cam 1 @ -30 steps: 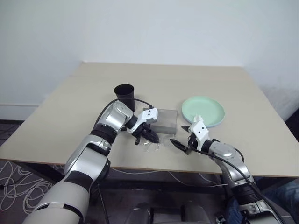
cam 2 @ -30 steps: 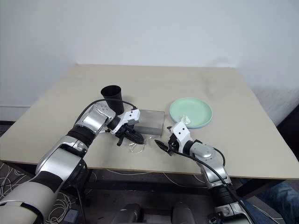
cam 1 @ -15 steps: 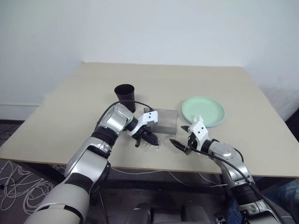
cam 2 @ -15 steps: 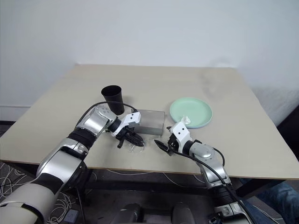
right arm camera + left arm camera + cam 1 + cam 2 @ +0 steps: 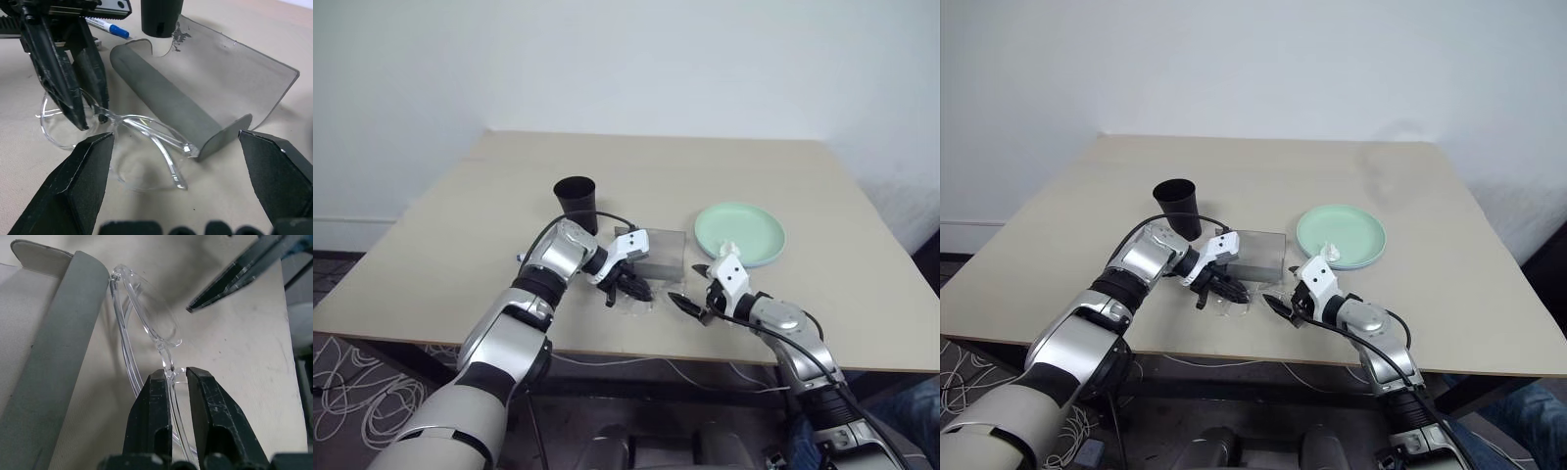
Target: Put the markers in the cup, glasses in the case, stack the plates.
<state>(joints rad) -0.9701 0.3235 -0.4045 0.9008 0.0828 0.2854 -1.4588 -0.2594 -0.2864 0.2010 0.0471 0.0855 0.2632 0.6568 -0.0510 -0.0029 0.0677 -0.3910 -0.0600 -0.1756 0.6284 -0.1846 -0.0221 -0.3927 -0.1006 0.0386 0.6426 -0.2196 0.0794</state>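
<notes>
Left wrist view gives you the glasses (image 5: 146,328) pinched at the bridge between the left gripper (image 5: 178,377) fingers, clamped on the clear frame, one end touching the open grey case (image 5: 58,338). From the right wrist view they seem to rest on the table (image 5: 460,215) just in front of the case. Your right gripper (image 5: 690,302) sits close beside them, jaws wide apart, holding nothing. Behind the case stands the black cup (image 5: 576,201); a marker (image 5: 108,27) lies near it. To the right, the mint plate (image 5: 739,230).
</notes>
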